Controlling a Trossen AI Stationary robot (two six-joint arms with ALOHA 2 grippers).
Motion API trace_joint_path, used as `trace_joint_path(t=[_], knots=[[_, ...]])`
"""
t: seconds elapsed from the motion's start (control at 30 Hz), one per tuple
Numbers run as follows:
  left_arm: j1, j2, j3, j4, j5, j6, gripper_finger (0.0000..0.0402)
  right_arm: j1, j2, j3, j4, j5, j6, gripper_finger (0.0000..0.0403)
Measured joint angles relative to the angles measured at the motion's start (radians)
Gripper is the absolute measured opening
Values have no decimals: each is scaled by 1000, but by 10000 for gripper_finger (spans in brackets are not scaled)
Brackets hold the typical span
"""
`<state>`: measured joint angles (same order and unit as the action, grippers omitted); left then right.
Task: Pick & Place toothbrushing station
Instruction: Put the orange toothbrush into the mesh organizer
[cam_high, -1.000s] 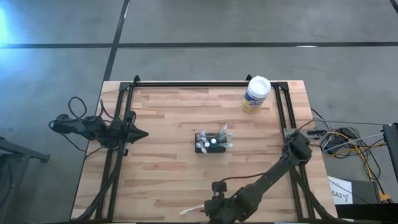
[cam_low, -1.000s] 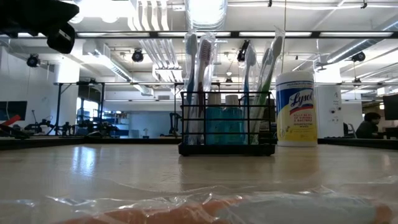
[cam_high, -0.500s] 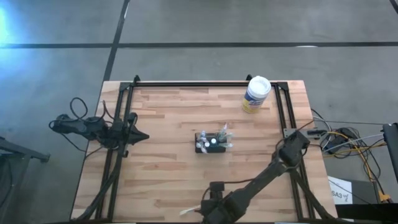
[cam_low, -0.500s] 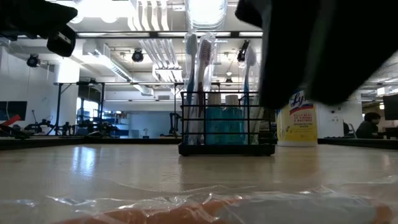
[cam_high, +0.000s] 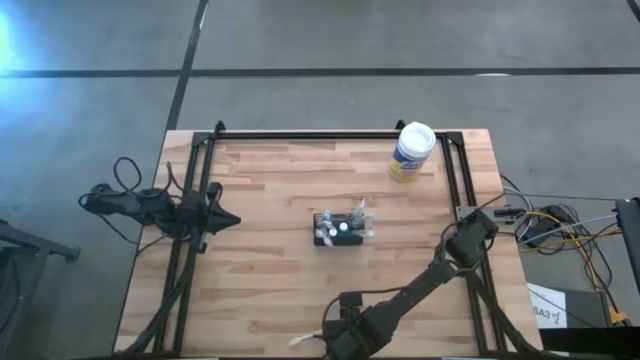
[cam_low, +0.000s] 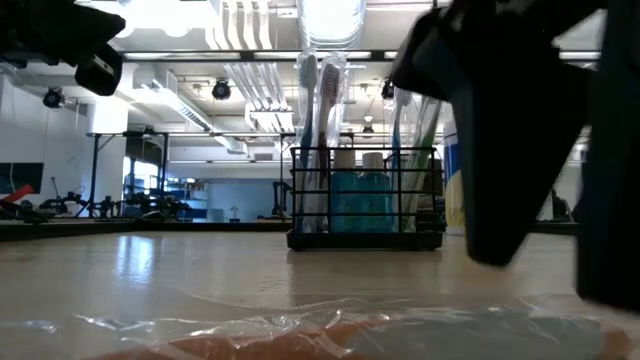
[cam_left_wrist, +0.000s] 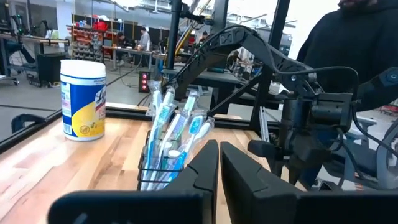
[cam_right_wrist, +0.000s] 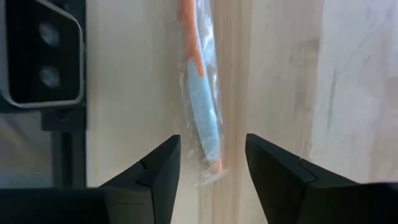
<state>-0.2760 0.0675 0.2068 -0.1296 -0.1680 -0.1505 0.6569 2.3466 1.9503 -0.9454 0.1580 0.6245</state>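
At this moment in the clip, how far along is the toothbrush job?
Done: the toothbrushing station already holds several brushes at mid-table. In hand: the right gripper hangs open over a wrapped toothbrush lying at the table's near edge, not yet gripped. Left: grasp it and carry it to the station. The left gripper waits shut at the table's left side.

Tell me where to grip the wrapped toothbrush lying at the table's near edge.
Grip the wrapped toothbrush across its narrow handle from straight above: it lies flat, and the open right gripper already straddles it, fingers either side of its length.
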Motion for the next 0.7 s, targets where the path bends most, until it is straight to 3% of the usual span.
trace_joint_path(t=[0.37, 0.7], knots=[[0, 0, 0, 3, 0, -5, 23, -21, -10, -113, 73, -31, -29, 147], [0, 0, -1, -5, -1, -34, 30, -39, -7, -94, 53, -57, -72, 19]])
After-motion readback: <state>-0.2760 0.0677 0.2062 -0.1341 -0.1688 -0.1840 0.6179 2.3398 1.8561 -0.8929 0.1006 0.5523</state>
